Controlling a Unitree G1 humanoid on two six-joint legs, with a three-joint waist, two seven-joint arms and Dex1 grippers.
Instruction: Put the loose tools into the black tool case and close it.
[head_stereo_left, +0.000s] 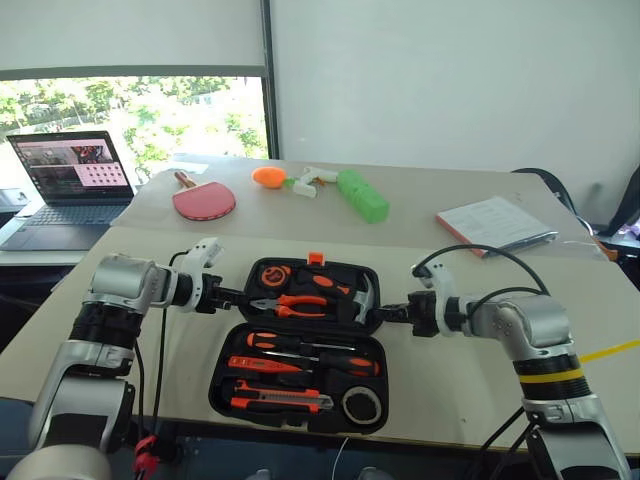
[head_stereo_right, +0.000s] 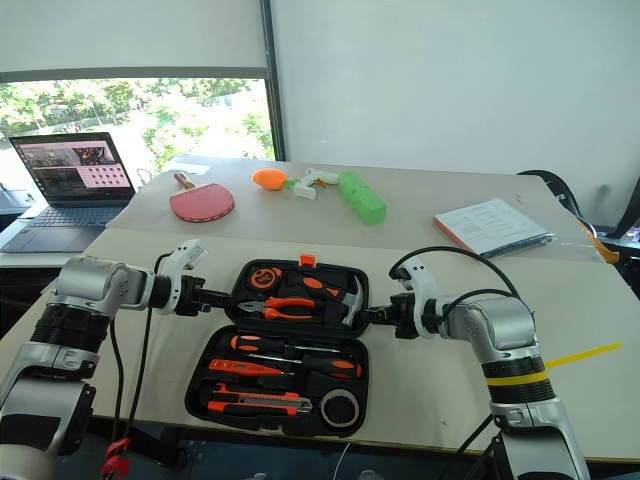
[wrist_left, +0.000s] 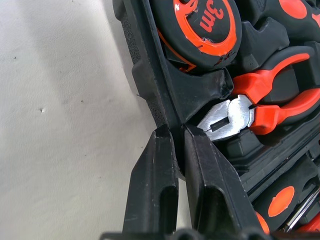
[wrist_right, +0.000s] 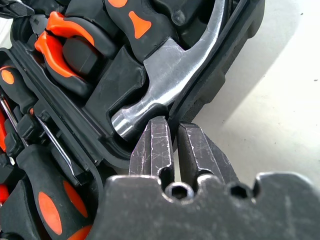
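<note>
The black tool case (head_stereo_left: 300, 345) is lying open on the tabletop (head_stereo_left: 450, 380) between the two arms, with screwdrivers, a utility knife (head_stereo_left: 280, 402) and a tape roll (head_stereo_left: 361, 405) sitting in its near half. The left gripper (head_stereo_left: 238, 296) is pinching the left edge of the far half, its fingers (wrist_left: 155, 185) clenched on the rim beside the pliers (wrist_left: 260, 105). The right gripper (head_stereo_left: 385, 316) is clamping the opposite rim, next to the hammer (wrist_right: 170, 75) head.

Open black tool case (head_stereo_left: 300, 345) on table (head_stereo_left: 440, 390), left gripper (head_stereo_left: 233, 296) and right gripper (head_stereo_left: 385, 317) seemingly at its side edges.
</note>
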